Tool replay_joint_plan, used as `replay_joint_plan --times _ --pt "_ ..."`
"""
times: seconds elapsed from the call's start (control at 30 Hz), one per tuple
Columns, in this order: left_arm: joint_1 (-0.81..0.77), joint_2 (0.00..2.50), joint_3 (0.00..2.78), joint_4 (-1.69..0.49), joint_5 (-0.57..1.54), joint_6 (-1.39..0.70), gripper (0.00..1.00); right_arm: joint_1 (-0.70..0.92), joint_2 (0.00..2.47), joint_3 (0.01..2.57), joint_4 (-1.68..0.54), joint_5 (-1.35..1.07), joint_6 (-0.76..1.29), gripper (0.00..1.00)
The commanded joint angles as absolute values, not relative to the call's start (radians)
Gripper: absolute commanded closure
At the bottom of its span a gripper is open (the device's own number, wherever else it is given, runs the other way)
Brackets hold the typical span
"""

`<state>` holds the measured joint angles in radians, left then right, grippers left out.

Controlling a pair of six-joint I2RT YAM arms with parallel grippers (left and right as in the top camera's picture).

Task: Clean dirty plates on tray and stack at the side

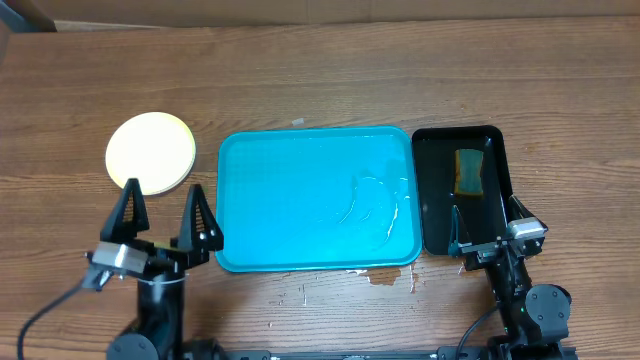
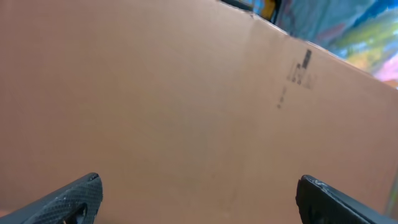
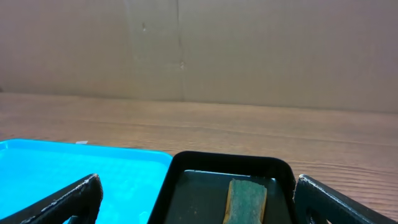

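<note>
A pale yellow-green plate lies flat on the table, left of the turquoise tray. No plate lies on the tray, which shows only wet streaks at its right side. My left gripper hovers open just in front of the plate, by the tray's near left corner, with nothing between its fingers. In the left wrist view, the left gripper faces only a brown cardboard wall. My right gripper stands open at the near end of the black tray. In the right wrist view, the right gripper is empty.
A narrow black tray sits against the turquoise tray's right side and holds a yellow-and-green sponge. The right wrist view shows this sponge ahead, between the fingers. A small brown wet patch marks the table in front of the turquoise tray.
</note>
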<state>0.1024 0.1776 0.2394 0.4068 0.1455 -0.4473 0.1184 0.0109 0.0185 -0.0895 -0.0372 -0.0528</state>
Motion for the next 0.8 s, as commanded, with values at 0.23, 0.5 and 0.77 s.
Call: replay_joint_plan --times 0.23,0.5,0.77 --pt "0.05 0.009 0.037 0.429 -0.056 -0.461 0.0 0.116 0.003 0.008 -0.081 -0.038 -0.057 0.0" --pt "0.05 0.003 0.004 0.243 -0.056 -0.439 0.0 0.116 0.003 0.008 -0.081 -0.038 -0.057 0.0" --pt "0.045 0.003 0.004 -0.024 -0.024 -0.305 0.0 0.116 0.003 0.008 -0.081 -0.038 -0.057 0.0"
